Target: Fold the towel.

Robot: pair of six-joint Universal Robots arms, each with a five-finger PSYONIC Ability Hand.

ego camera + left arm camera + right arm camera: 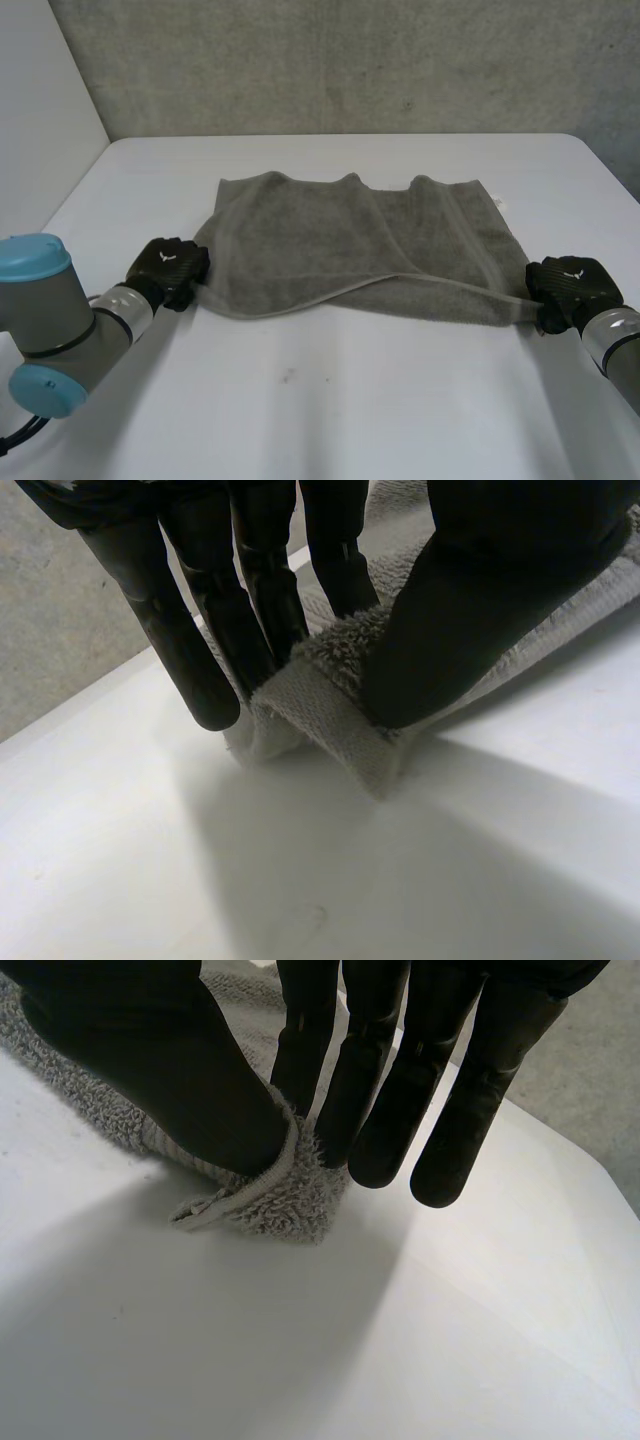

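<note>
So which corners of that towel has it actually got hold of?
The towel's two near corners: the left hand pinches one, the right hand the other. The far corners lie free on the table.

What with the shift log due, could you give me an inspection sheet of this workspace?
Surface: white table, one faint speck near the middle front.
Job's things: grey towel lying spread across the table, one layer overlapping another, far edge wavy.
Clutter: nothing seen.
Hands: left hand pinches the towel's near left corner between thumb and fingers; right hand pinches the near right corner the same way. Both corners are barely raised off the table.
Cables: a black one by the left arm.
Surroundings: grey wall behind the table, white panel at the left.
</note>
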